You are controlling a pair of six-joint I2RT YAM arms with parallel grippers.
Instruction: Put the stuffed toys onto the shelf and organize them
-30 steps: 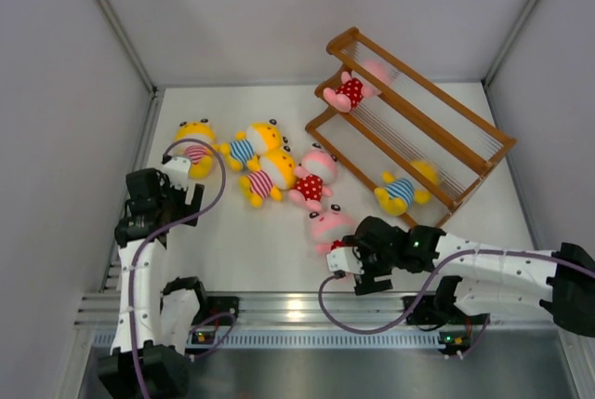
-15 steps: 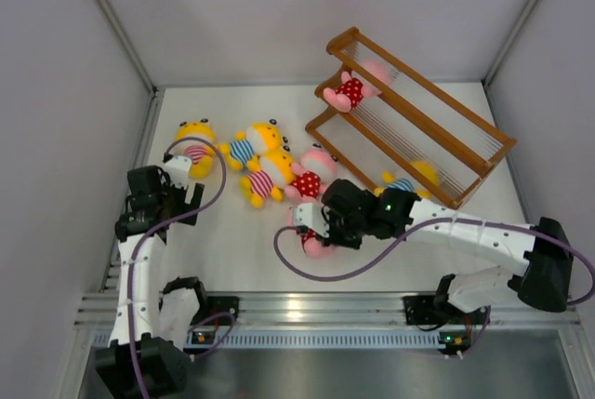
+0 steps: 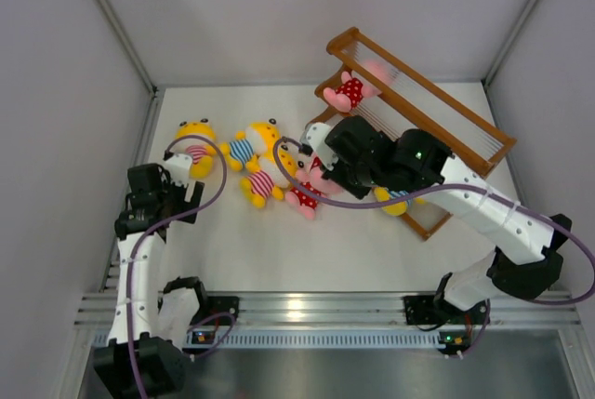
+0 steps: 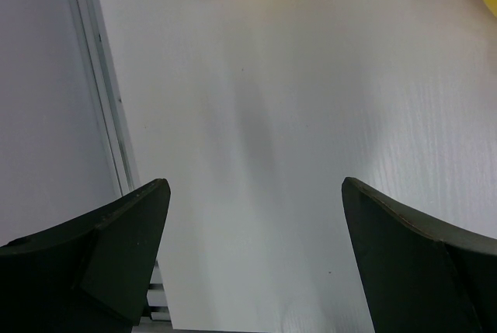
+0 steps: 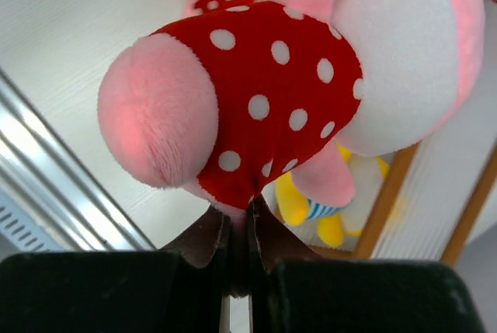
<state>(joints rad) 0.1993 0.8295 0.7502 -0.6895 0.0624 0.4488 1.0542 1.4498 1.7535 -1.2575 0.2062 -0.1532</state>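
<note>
Two stuffed toys already lie on the shelf (image 3: 437, 92): a pink one (image 3: 351, 90) on an upper tier and a yellow striped one (image 3: 400, 196) lower down. A third, the pink dotted toy (image 5: 264, 100), hangs from the right end effector (image 5: 237, 232) close beside the shelf. The jaws are nearly closed on a thin fold of its red fabric. The toy looks light, soft and squashy, so squeezing should not harm it. Such a small pinch of cloth may let it swing or slip, though, and a hold across the torso would likely be firmer. Only the right wrist view shows this pinch. The top view hides it under the arm, but it shows more of the other toys (image 3: 265, 180) lying on the bench (image 3: 279, 259). The left end effector (image 4: 252, 201) gapes wide above bare bench.
</note>
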